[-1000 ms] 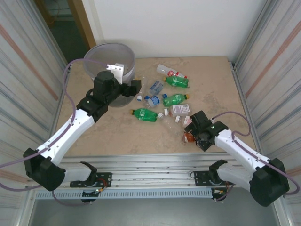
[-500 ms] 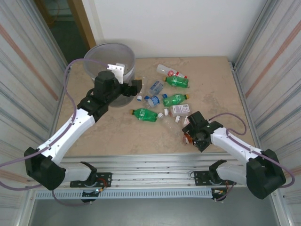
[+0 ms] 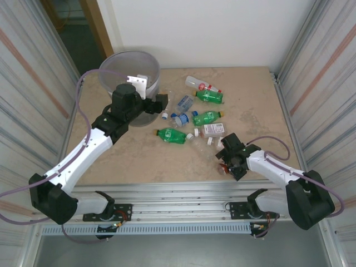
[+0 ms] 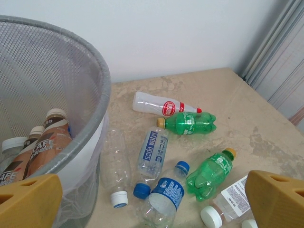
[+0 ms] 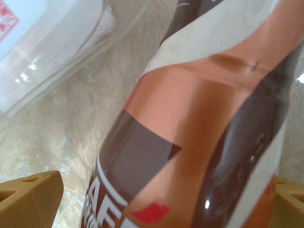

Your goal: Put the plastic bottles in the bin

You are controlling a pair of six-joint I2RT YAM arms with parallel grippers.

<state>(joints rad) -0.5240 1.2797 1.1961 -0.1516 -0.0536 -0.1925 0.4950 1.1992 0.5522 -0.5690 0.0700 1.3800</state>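
Evidently the step in hand was a pick-up on the right side. The right fingers (image 5: 28, 197) stood spread on either side of a brown-labelled bottle (image 5: 190, 118) lying on the worktop (image 3: 256, 100) near its front edge. A gap showed beside one finger, so they had not yet pinched it. The left fingers (image 4: 28, 202) were spread too, with nothing between them, hovering just beside the rim of the bin (image 4: 105, 76) at the far left corner, where a few bottles already lay inside. Several more plastic bottles (image 3: 208, 117) lay scattered mid-worktop. Next, I judge, the right fingers would need to press together on the bottle's body, lift it, and carry it well across to the bin.
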